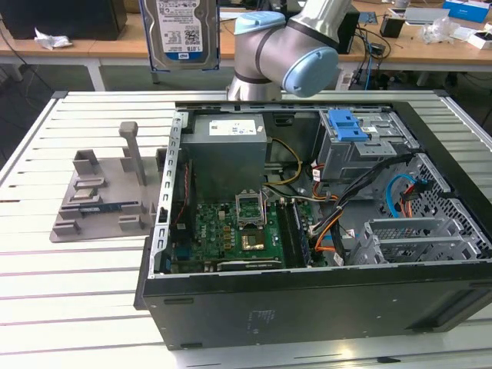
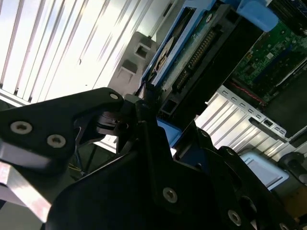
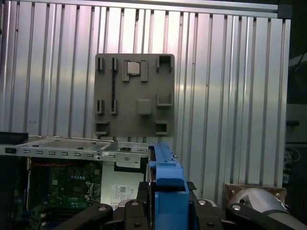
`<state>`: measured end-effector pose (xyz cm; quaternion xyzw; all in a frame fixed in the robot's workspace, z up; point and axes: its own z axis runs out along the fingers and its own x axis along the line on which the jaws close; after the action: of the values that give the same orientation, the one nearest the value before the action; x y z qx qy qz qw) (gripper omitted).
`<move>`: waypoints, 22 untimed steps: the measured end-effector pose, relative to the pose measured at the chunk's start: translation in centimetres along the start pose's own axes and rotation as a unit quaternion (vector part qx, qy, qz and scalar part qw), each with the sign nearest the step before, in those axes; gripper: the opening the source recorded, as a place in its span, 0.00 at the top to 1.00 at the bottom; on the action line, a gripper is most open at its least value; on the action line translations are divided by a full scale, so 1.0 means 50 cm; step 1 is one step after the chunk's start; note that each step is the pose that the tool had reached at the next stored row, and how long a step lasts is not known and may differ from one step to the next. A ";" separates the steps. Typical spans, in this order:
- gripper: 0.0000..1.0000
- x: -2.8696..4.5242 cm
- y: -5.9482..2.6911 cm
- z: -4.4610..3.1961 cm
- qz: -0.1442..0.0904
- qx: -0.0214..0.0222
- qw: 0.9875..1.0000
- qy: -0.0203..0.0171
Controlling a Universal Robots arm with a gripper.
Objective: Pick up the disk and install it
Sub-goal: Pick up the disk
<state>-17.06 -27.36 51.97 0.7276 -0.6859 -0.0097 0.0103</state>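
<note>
gripper [image 3: 167, 203] is clamped on the disk [image 1: 182, 31], which hangs upright with its long axis vertical, well above the desk [image 1: 77, 292]. The open PC case [image 1: 307, 307] sits below, and its drive cage [image 1: 361, 146] lies toward the exterior view's right

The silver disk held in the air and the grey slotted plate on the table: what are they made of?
The silver rectangular disk looks like bare metal, dully shiny around a paper label; its blue frame seems matt moulded plastic. The grey slotted plate looks like matt plastic, evenly coloured, though painted metal is possible.
</note>
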 end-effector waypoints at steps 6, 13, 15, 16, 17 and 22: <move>0.63 0.032 0.000 0.000 0.000 0.000 1.000 0.000; 0.63 0.067 0.001 0.001 0.000 0.000 1.000 0.000; 0.63 0.072 0.001 0.001 0.000 0.000 1.000 0.000; 0.63 0.075 0.001 0.001 0.000 0.000 1.000 0.000; 0.63 0.077 0.001 0.001 0.000 0.000 1.000 0.000; 0.63 0.096 0.001 0.002 0.000 0.000 1.000 0.000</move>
<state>-16.83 -32.18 51.90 0.7276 -0.6859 -0.0098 0.0104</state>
